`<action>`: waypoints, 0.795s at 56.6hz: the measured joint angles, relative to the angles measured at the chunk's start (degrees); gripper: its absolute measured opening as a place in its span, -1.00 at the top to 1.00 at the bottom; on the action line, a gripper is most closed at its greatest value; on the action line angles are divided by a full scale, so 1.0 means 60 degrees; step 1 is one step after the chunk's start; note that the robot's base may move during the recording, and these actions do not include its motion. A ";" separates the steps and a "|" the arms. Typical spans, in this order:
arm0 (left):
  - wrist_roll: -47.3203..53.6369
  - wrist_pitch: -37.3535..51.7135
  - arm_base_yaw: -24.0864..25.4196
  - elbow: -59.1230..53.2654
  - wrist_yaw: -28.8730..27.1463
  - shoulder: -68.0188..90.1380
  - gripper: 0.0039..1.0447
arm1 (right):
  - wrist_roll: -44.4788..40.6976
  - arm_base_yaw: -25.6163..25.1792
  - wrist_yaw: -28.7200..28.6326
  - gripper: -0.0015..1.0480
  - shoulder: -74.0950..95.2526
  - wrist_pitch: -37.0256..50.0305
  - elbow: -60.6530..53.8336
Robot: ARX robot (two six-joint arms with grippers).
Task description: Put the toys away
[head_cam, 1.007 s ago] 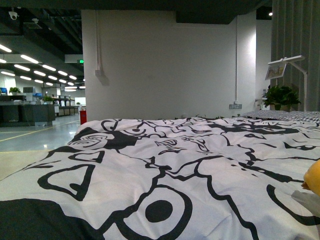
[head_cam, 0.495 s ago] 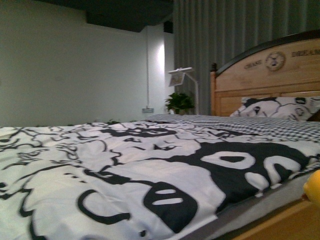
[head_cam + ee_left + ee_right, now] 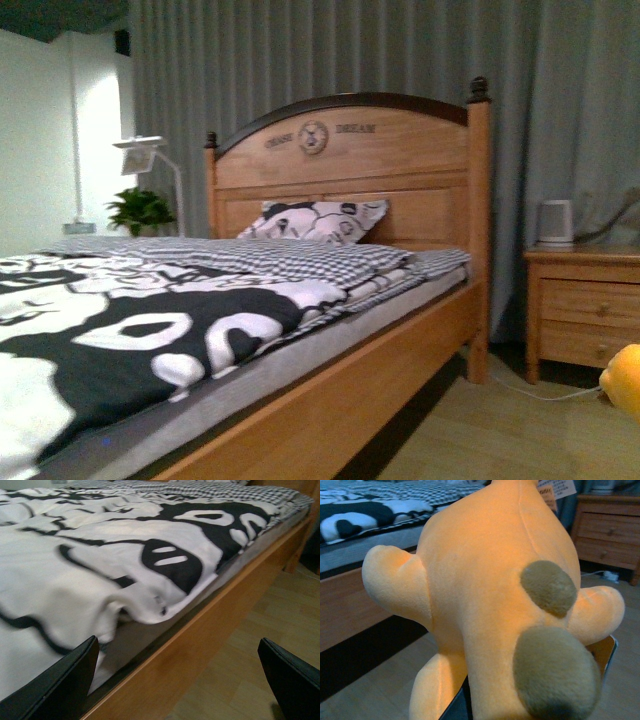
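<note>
grey curtains [image 3: 300, 50] hang behind a wooden bed [image 3: 340, 390] with a black-and-white duvet [image 3: 120, 340]; a nightstand [image 3: 585, 305] stands beside it. low at the front view's right edge, over the wood floor [image 3: 500, 440], shows the orange plush toy [image 3: 625, 378]. the right gripper [image 3: 530, 680] is clamped on it. its long body runs away from the wrist camera, stubby limbs splayed sideways, brown patches nearest. the left gripper [image 3: 172, 680] hangs spread and empty by the bed's edge.

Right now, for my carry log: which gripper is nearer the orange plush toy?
Right. The right gripper holds the plush toy between its fingers; the left gripper hangs open by the bed frame, empty.
</note>
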 joint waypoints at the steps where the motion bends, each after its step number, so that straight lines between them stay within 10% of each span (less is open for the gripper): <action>1: 0.0000 0.0000 0.0000 0.0000 -0.0007 0.0000 -0.88 | 0.0000 0.0000 0.0000 0.86 -0.0004 0.0000 0.0000; 45: 0.0000 0.0000 -0.0007 0.0000 0.0025 0.0011 -0.88 | -0.0007 -0.0018 0.0120 0.86 -0.0018 0.0004 -0.0004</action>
